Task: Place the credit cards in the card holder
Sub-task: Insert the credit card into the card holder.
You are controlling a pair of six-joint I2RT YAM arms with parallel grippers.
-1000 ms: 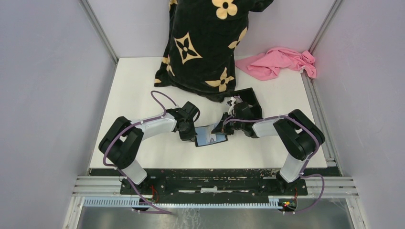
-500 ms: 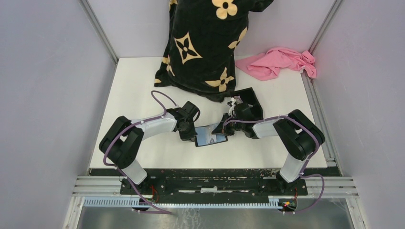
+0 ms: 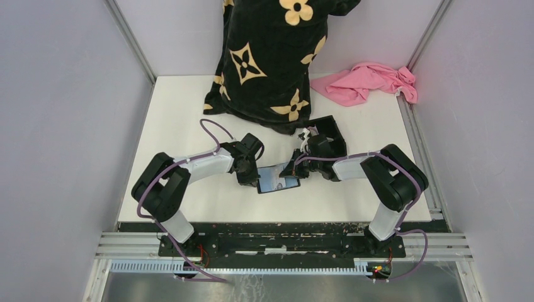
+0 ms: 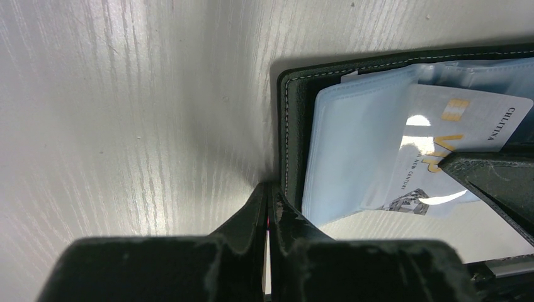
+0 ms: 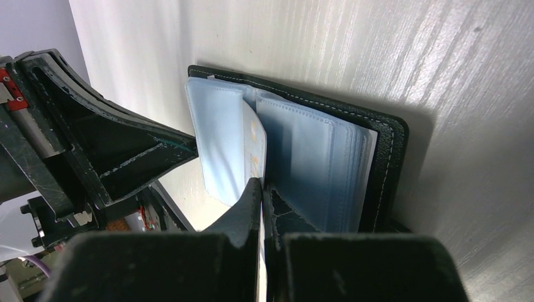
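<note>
1. The holder (image 3: 277, 180) lies open on the tabletop (image 3: 182, 113), between the two grippers, with its clear sleeves (image 4: 352, 145) fanned up.
2. The left gripper (image 4: 269, 189) has its jaws pressed together, tips at the holder's stitched edge. Whether any of the cover is caught cannot be told.
3. The right gripper (image 5: 261, 184) has its jaws pinching a whitish card (image 4: 460, 135) with a gold chip. The card sits partly inside a sleeve.
4. A right finger (image 4: 497, 182) covers the card's lower corner, and a left finger (image 5: 126, 151) reaches the outer sleeve.
5. A black tray (image 3: 329, 129) lies just behind the right arm. The flowered black cloth (image 3: 271, 63) hangs over the far side, near the tray. A pink cloth (image 3: 368, 82) lies in the far right corner, well apart from the holder.
</note>
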